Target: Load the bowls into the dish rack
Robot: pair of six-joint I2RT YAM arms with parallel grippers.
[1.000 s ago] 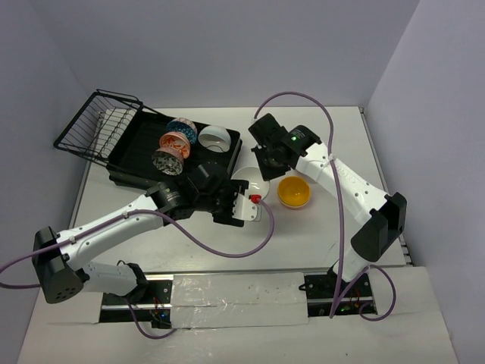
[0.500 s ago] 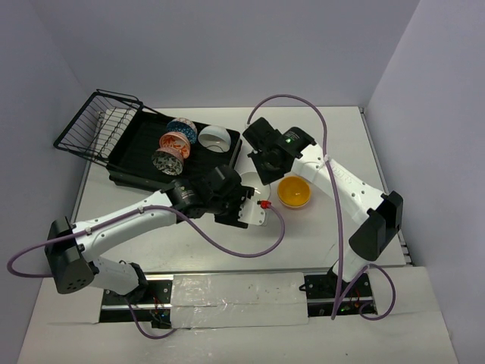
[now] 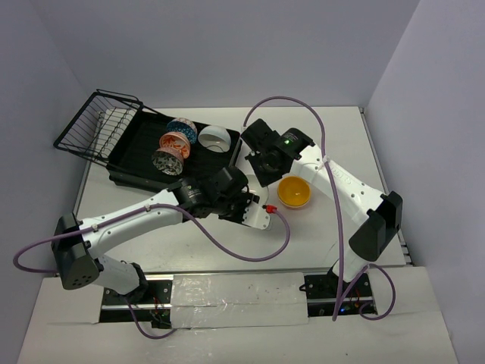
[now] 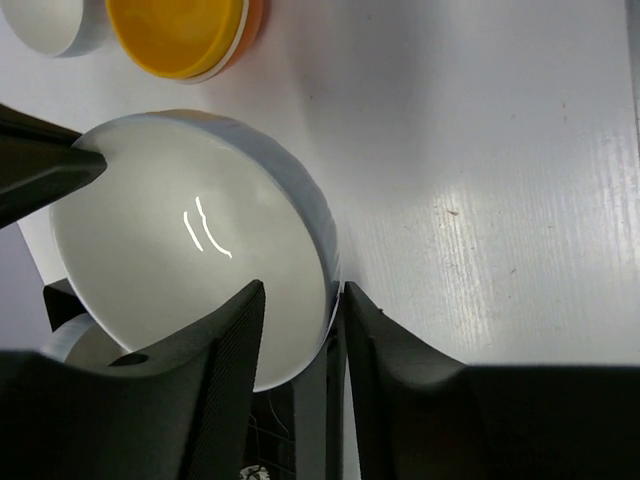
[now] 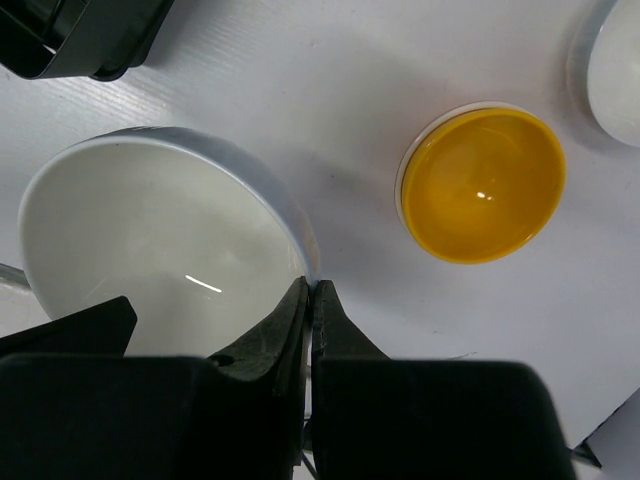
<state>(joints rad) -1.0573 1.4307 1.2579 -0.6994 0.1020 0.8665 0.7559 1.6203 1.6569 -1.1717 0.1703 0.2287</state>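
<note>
Top view, rack: you have the dish rack [image 3: 140,148] at 10 o'clock on the table [image 3: 303,246], with its wire basket [image 3: 95,125] at the far-left end.
Top view, loaded: four bowls sit in the tray: blue-patterned bowl [image 3: 182,127], pink-patterned bowl [image 3: 174,142], grey-patterned bowl [image 3: 165,161] and racked white bowl [image 3: 215,138], the last at 3 o'clock of the others.
Top view, arms: left gripper [image 3: 250,203] and right gripper [image 3: 264,168] meet mid-table, off the rack's 4 o'clock corner. The yellow bowl [image 3: 293,191] stands on the table at 3 o'clock of them.
Left wrist, grip: your left jaws stand partly apart. One finger [image 4: 215,380] is inside the plain white bowl [image 4: 170,250], the other is outside, and the rim runs between them. Bowl surface shows between the inner finger and the rim, so nothing is clamped.
Left wrist, surroundings: the yellow bowl is at 12 o'clock of that bowl and a second white bowl [image 4: 50,20] at 11 o'clock.
Right wrist, grip: your right fingers are pressed together, tips against the plain white bowl's rim at its 4 o'clock edge. You cannot tell whether the rim is pinched.
Right wrist, surroundings: the yellow bowl is at 2 o'clock, apart from the plain white bowl.
</note>
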